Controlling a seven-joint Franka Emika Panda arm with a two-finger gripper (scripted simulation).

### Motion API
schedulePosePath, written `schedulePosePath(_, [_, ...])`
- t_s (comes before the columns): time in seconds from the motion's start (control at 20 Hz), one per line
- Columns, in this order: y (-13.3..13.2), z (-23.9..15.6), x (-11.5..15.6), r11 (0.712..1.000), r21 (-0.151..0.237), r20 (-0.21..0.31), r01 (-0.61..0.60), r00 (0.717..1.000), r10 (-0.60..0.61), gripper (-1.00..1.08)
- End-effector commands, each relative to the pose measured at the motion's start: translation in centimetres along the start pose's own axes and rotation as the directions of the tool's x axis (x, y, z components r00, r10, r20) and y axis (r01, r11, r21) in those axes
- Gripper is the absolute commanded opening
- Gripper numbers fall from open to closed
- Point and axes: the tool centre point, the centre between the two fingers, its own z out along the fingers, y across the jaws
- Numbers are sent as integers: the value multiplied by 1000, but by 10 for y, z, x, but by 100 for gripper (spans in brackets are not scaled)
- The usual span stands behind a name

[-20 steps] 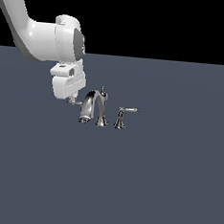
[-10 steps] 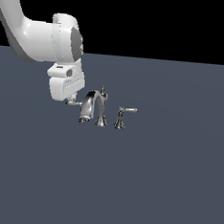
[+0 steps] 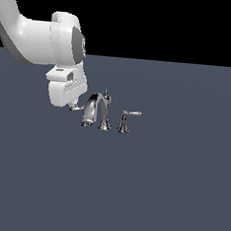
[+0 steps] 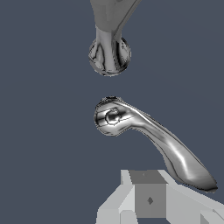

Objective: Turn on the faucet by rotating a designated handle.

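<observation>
Dark slate-grey, the surface [image 3: 170,191] ran flat and bare to a far edge where it met a black background. Near its middle, toward the far edge, stood one faucet [image 3: 97,111], a small chrome set of three pieces: one arched spout curving down toward the exterior view's left, one small knob [image 3: 106,93] on top of it, and two side levers.

One lever [image 3: 130,115] stood on a plainly visible flared pedestal on the exterior view's right of the spout, its arm reaching out level toward that same right. The other, the handle [image 4: 162,140], sat on the spout-mouth side, mostly hidden behind the spout in the exterior view, with only the outer part of its lever showing. In the wrist view, seen from above, its long axis ran from a round hub outward to a broader rounded tip, lying roughly level and pointing away from the spout base.

One white robot arm [image 3: 39,44] came in from the exterior view's upper left and hung over the handle. Its gripper [image 3: 73,105] was low beside the handle's tip. One pale grey finger [image 4: 148,199] lay just beside the lever's outer end, though contact could not be made out, nor whether the fingers were spread or pressed together.
</observation>
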Motion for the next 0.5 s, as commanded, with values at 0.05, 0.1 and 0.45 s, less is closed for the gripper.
schedulePosePath(0.05, [17,0,-1,1000,-15,0,8,1000,-8,-100])
schedulePosePath(0.1, [19,0,0,1000,-15,0,8,1000,-8,-100])
schedulePosePath(0.45, [27,0,9,1000,-14,1,11,1000,-11,-100])
